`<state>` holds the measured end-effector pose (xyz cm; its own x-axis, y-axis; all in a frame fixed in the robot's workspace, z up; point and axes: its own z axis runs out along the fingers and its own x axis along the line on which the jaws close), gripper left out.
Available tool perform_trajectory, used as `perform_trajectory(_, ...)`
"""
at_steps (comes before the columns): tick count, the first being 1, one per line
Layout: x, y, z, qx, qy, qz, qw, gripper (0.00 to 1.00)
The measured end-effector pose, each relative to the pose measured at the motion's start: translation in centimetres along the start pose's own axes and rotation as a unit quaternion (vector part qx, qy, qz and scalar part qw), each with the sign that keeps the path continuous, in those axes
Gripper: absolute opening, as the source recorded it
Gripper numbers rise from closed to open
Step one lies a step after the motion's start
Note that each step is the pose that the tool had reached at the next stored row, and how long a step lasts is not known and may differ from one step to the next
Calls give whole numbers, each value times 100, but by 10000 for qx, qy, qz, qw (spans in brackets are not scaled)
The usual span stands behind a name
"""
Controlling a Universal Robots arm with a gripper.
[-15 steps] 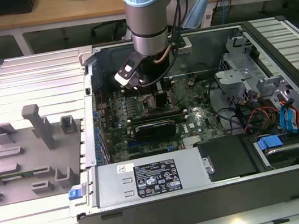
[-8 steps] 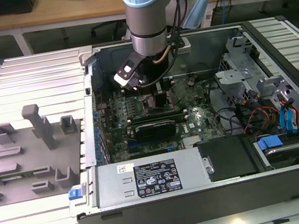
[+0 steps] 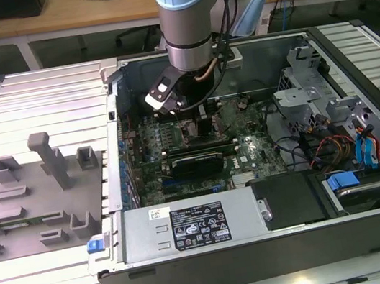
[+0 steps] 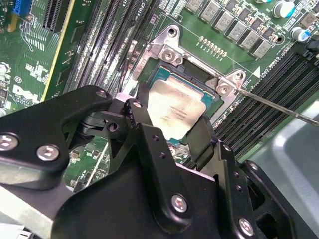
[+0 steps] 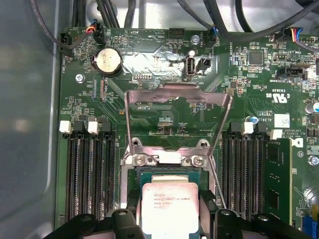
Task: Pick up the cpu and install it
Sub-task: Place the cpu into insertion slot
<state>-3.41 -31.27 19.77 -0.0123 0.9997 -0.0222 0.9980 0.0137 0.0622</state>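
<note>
— How many chips do you count?
— One silver-topped square cpu [image 4: 172,107], and the gripper [image 4: 169,122] has two black fingers [image 4: 144,134], one at each side of it.
— And around the cpu?
— One raised metal load plate [image 5: 177,94] beyond it. Two silver screws [image 5: 141,160] between plate and cpu. Four white slot latches [image 5: 65,127], two to each side. One round silver coin battery [image 5: 108,60] past the plate.
— Farther out?
— One grey plastic fixture tray [image 3: 36,204], well apart from the cpu.

Your claw [image 4: 173,122] gripped the cpu [image 4: 174,105] by opposite edges, you had it at the open socket [image 4: 199,79], thin lever rod [image 4: 279,105] beside, green motherboard [image 4: 30,74] around.
</note>
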Motion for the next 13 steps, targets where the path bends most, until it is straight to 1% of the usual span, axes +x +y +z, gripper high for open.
perform_trajectory(6, 0, 0, 1, 1, -4, 63, 10000, 55)
perform_trajectory(13, 0, 0, 5, 2, -5, 67, 10000, 55)
